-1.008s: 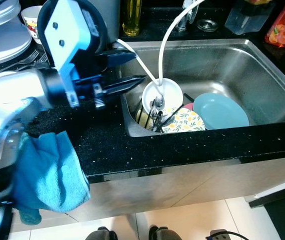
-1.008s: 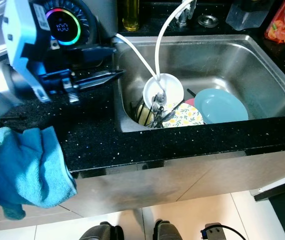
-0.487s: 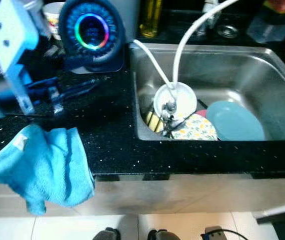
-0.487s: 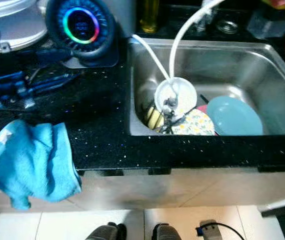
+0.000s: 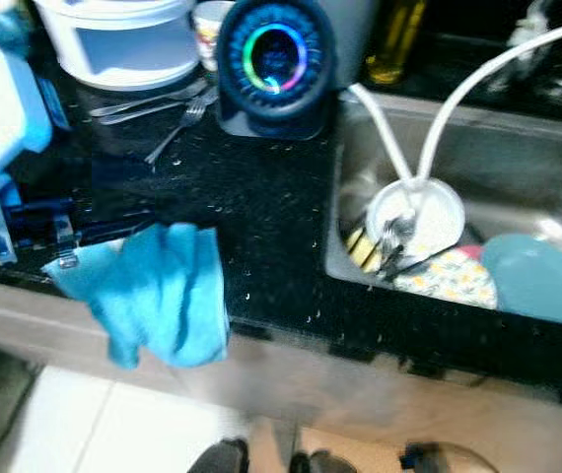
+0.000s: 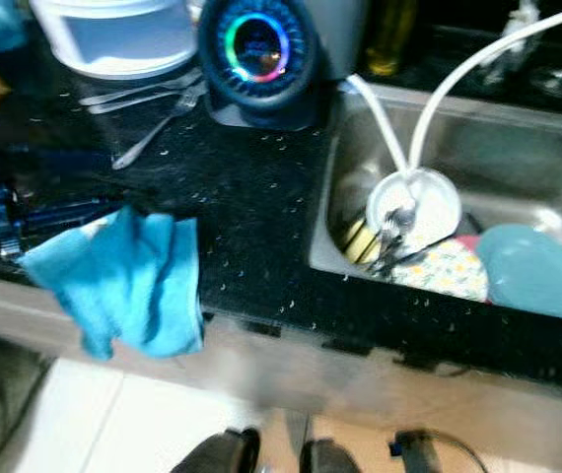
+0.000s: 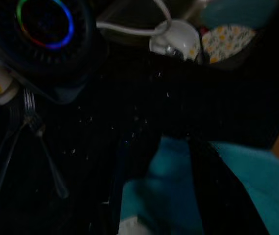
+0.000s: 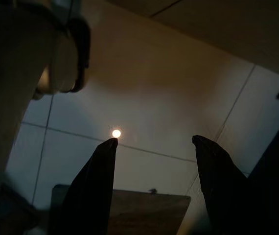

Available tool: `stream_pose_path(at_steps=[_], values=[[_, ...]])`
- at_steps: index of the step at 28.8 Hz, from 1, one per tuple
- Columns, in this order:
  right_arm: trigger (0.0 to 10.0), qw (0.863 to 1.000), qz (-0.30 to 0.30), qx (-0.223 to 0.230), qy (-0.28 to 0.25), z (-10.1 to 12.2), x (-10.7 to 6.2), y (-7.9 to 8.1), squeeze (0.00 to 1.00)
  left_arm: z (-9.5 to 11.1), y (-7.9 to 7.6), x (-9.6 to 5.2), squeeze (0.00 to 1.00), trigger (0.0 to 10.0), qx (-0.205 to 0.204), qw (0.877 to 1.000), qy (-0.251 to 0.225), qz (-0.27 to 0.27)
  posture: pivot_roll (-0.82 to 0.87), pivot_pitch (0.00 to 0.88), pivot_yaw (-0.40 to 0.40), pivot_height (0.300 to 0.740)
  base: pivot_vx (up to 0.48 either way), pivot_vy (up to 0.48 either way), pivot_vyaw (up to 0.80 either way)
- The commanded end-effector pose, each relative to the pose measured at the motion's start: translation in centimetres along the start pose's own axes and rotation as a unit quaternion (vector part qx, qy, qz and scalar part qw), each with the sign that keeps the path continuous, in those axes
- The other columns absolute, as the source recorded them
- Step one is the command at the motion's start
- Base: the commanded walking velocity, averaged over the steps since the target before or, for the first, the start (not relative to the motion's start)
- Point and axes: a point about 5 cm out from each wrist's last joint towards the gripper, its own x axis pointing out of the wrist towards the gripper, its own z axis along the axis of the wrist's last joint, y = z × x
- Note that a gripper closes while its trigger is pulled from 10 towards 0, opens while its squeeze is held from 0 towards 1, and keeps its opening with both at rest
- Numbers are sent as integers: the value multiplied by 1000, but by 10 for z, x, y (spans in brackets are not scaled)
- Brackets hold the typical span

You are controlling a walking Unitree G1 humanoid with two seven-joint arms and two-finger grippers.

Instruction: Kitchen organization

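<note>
Turquoise cloth (image 5: 158,301), black speckled counter (image 5: 271,217), floral plate (image 5: 449,281)

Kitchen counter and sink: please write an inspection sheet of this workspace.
Surface: black speckled counter, steel sink at its right.
Job's things: blue cloth hanging over the counter edge; white bowl, floral plate, blue plate in the sink.
Clutter: forks, round lit device, white container.
Hands: left hand at the cloth; right hand open, idle.
Cables: two white hoses into the bowl.
Surroundings: tiled floor.
</note>
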Motion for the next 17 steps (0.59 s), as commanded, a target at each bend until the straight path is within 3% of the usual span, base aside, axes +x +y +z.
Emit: stream_pose_path(at_steps=[1, 5, 10, 16, 17], values=[[10000, 1000, -3, 5, 28, -17, -3, 0, 0, -2, 2, -5, 0, 10000, 14, 999, 28, -4, 115, 190, -45, 740, 0, 0, 0], [10000, 999, -5, 6, 31, -18, -3, -1, 0, -13, 14, -19, 0, 10000, 26, 996, 82, 9, 117, 189, -46, 740, 0, 0, 0], [10000, 999, -7, 3, 37, -21, -4, -2, 0, -45, 46, -42, 0, 10000, 22, 984, 170, 45, 113, 189, -47, 740, 0, 0, 0], [10000, 999, -11, 2, 39, -22, -4, -3, 0, -65, 58, -54, 0, 10000, 15, 977, 211, 41, 105, 196, -48, 740, 0, 0, 0], [10000, 999, -15, 1, 42, -23, -4, -6, 0, -72, 60, -59, 0, 10000, 5, 976, 218, 18, 102, 199, -50, 740, 0, 0, 0]])
